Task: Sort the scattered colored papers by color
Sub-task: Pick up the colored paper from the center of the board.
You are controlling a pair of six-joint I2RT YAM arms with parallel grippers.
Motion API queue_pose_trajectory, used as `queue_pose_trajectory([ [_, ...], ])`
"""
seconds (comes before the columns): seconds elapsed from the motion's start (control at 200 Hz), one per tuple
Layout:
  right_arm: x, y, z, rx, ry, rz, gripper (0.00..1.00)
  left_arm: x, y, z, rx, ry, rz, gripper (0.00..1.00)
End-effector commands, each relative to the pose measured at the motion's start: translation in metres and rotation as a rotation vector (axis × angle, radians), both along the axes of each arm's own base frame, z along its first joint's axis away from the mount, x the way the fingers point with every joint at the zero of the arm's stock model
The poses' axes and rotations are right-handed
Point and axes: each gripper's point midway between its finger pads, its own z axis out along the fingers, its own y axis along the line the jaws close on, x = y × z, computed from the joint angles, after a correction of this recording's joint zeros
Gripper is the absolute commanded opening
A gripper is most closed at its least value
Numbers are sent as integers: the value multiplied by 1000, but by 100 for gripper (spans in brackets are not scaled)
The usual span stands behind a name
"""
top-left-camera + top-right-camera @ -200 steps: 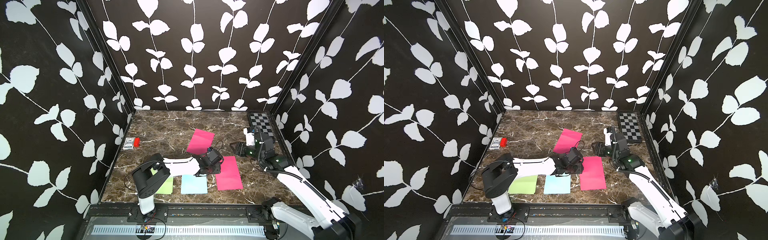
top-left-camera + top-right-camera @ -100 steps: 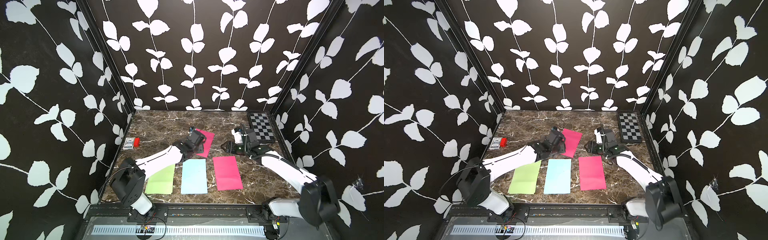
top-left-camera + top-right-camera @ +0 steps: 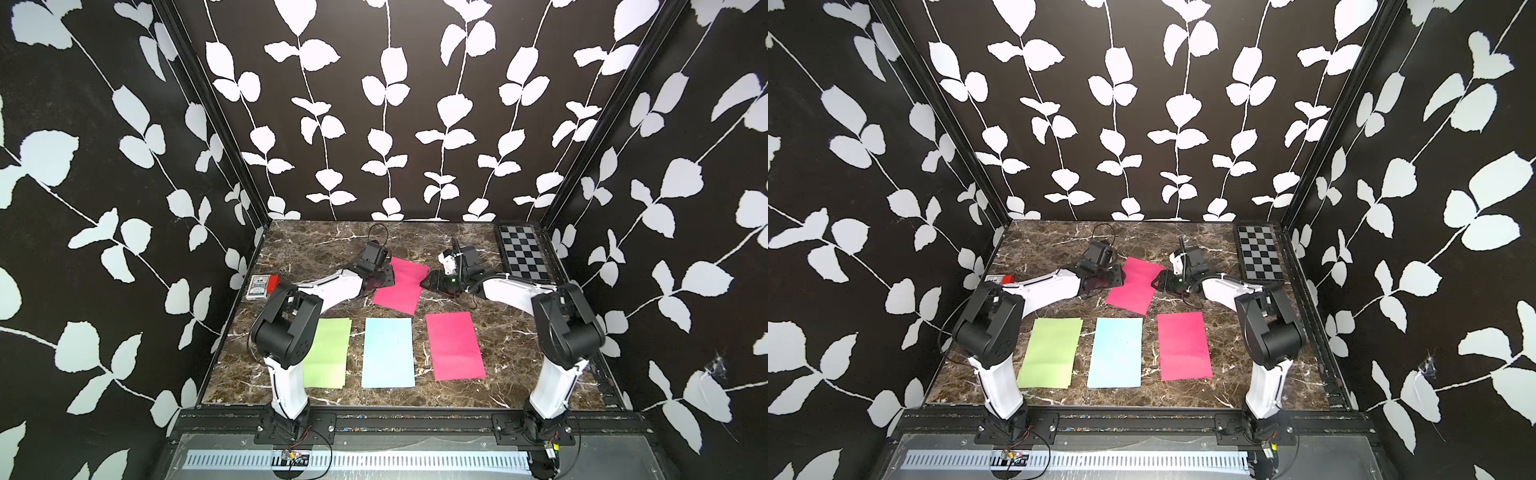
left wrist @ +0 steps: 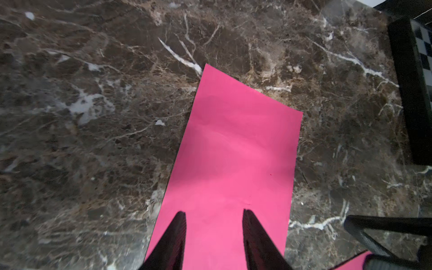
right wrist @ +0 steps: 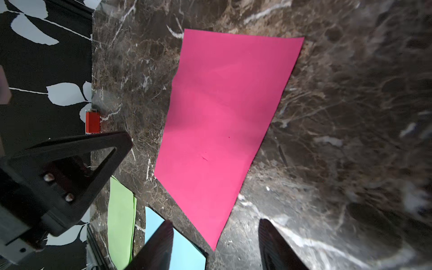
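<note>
Where the brown, white-veined marble tabletop (image 3: 316,245) nears its front edge, we see three thin, smooth rectangles side by side, long axes running front to back: green sheet (image 3: 328,353), blue sheet (image 3: 388,353), pink sheet (image 3: 455,345). A second pink sheet (image 3: 399,286) lies flat and skewed at mid-tabletop. Our left hand (image 4: 214,211) hangs over its left edge, spread and empty; our right hand (image 5: 215,222), likewise released, sits by its right corner.

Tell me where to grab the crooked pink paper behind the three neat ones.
I'd take the crooked pink paper by the edge under the left gripper, coming in low from the robot's left. It lies flat on the table, so only an edge gives purchase, and those open fingers sit right over it.
</note>
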Motion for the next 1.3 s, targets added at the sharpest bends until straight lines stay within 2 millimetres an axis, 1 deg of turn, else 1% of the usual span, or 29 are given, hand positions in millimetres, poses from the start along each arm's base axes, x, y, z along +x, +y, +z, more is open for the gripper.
queue_pose_trajectory([
  [0.0,21,14,21,72,-51,-1,57,12,-4,10,-51,-29,-22,42],
  [0.37,29,17,-5,57,-4,-7,57,22,6,-13,-71,19,-3,42],
  [0.57,31,17,-18,52,20,-14,57,22,6,-23,-103,43,0,42],
  [0.77,32,21,-22,81,40,-17,57,21,7,-29,-110,61,6,42],
  [0.9,31,21,-25,113,67,-48,57,19,9,-34,-114,73,13,42],
  [0.99,33,19,-25,139,81,-88,57,17,10,-36,-117,77,20,42],
  [1.17,32,8,-33,139,132,-184,57,14,13,-41,-119,89,28,41],
  [1.295,31,3,-36,138,159,-220,57,13,14,-43,-123,92,34,41],
])
